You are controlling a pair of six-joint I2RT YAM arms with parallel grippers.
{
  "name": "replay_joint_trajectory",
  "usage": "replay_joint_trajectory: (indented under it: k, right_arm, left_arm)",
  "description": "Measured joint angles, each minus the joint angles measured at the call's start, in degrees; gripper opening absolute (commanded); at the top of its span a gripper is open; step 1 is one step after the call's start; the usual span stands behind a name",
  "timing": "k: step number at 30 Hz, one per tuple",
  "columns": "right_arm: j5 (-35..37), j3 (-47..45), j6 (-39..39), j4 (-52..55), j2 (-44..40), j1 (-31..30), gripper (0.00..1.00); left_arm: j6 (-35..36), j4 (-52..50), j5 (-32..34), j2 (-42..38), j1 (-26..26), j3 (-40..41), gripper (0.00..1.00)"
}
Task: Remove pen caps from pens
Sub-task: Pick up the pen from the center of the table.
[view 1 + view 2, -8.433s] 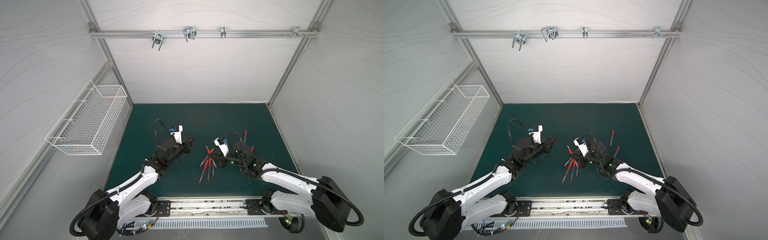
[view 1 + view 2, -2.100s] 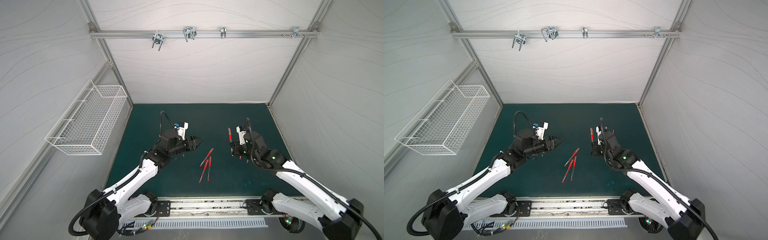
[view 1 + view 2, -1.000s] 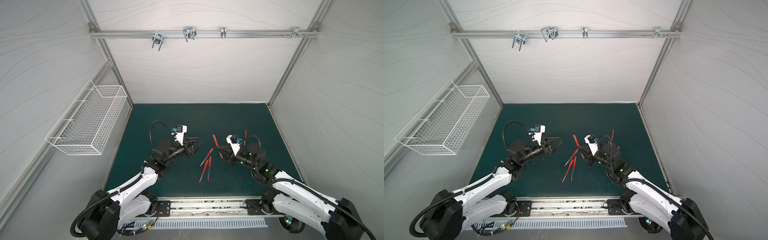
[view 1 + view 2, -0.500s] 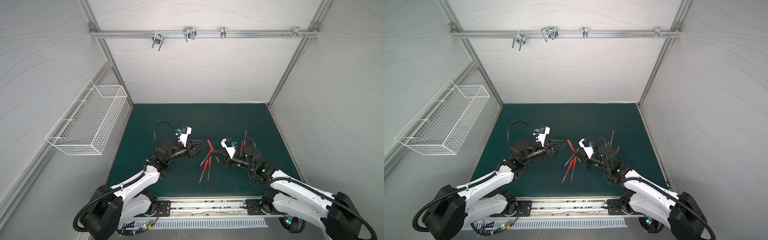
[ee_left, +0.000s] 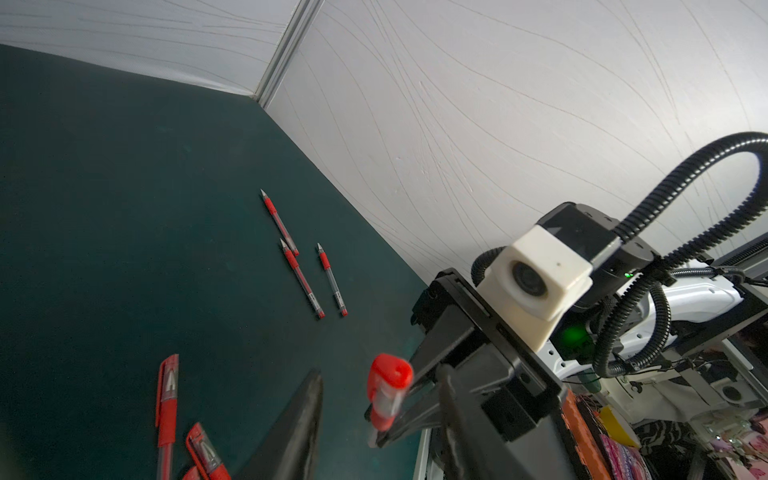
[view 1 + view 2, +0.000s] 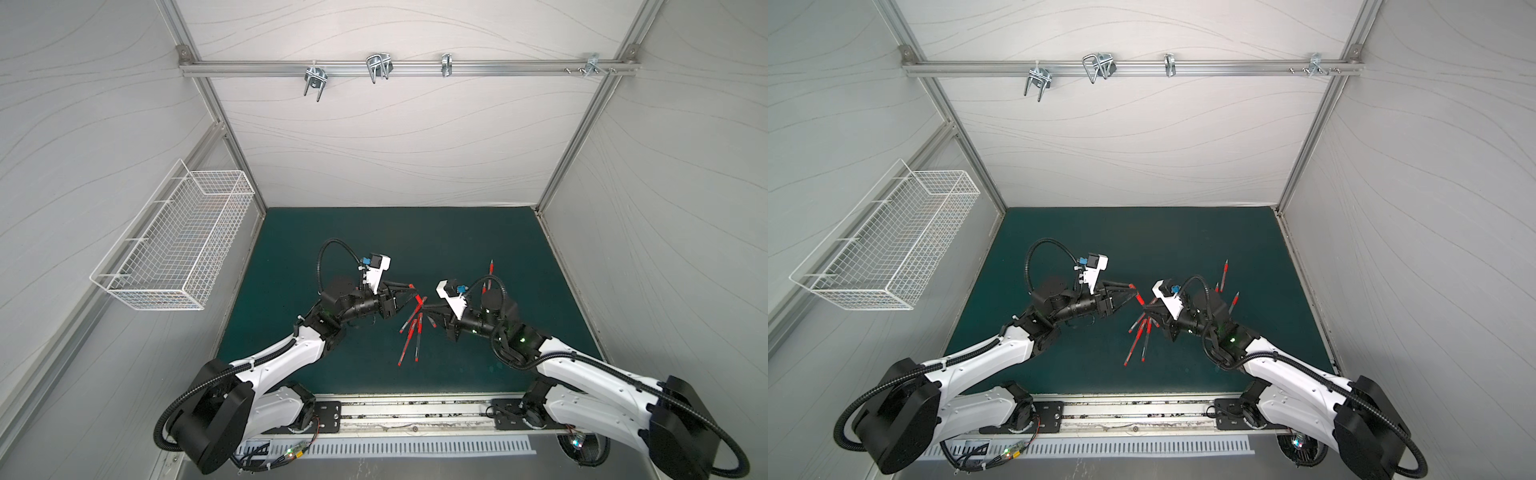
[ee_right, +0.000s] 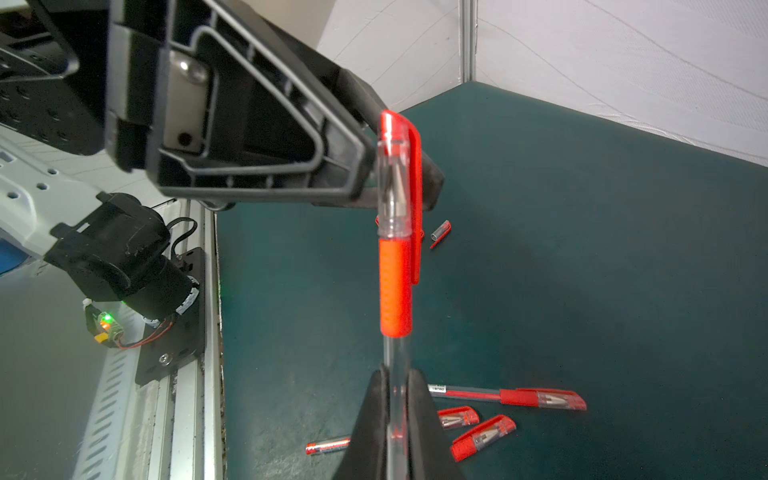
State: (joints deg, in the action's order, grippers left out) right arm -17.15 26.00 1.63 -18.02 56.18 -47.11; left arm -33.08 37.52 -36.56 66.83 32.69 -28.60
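You've got the dark green mat point(image 6: 332, 249) under you: a small bunch of capped pens point(image 6: 409, 336) lies fanned near its middle, some loose caps lie off to the left, and three uncapped pens point(image 5: 301, 282) lie well apart, by the right wall.

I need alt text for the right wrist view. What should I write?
The right end effector grips a capped pen by its clear barrel, while the left end effector straddles its red cap. More capped pens lie on the green mat behind.
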Motion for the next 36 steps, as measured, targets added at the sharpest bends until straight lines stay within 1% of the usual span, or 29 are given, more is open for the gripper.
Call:
replay_joint_trajectory:
  k: [3, 5, 12, 16, 17, 19, 20, 22, 25, 28, 30, 34, 36]
  right_arm:
    - [0.0, 0.6, -0.3, 0.0, 0.2, -1.0, 0.00]
    - [0.2, 1.0, -0.7, 0.0, 0.4, -1.5, 0.00]
    - [1.0, 1.3, -1.6, 0.1, 1.4, -2.7, 0.00]
    - [1.7, 1.3, -2.1, 0.1, 1.4, -2.8, 0.00]
    - [1.7, 1.3, -2.2, 0.1, 1.4, -2.8, 0.07]
    - [1.7, 1.4, -2.2, 0.1, 1.4, -2.8, 0.31]
    - [1.6, 1.5, -2.2, 0.2, 1.4, -2.8, 0.36]
    - [1.2, 1.7, -2.2, 0.5, 1.4, -2.8, 0.42]
    - [-0.9, 2.1, -2.0, 0.5, 1.4, -2.3, 0.46]
    - [-4.8, 2.6, -0.8, 0.5, 2.1, -1.0, 0.47]
    - [-7.6, 3.1, 0.4, 0.4, 2.8, 0.2, 0.46]
    - [-12.6, 3.4, 2.7, -0.4, 4.2, 2.2, 0.40]
    - [-15.1, 3.4, 4.1, -1.4, 4.9, 3.2, 0.39]
  left_arm:
    - [0.0, -0.2, -0.2, 0.4, 0.0, -0.3, 0.41]
    - [0.1, -0.3, -0.1, 0.3, 0.0, -0.6, 0.36]
    - [0.6, -1.6, 0.2, -1.0, 0.0, -0.7, 0.08]
    - [0.7, -2.3, 0.5, -1.3, 0.1, -0.7, 0.00]
    - [0.7, -2.5, 0.6, -1.5, 0.1, -0.7, 0.00]
    - [0.9, -3.0, 0.8, -1.9, 0.1, -0.7, 0.00]
    - [1.0, -3.2, 0.9, -2.1, 0.1, -0.7, 0.00]
    - [1.5, -3.5, 1.0, -2.6, 0.1, -0.7, 0.00]
    - [2.3, -3.9, 1.0, -3.2, 0.1, -0.7, 0.00]
    - [3.3, -4.4, 0.9, -3.9, 0.1, -0.7, 0.00]
    - [4.0, -4.7, 0.7, -4.3, 0.2, -0.7, 0.00]
    - [5.1, -4.9, -0.1, -4.7, 1.2, -0.7, 0.00]
    - [5.8, -5.8, -0.5, -4.8, 1.7, -0.9, 0.00]
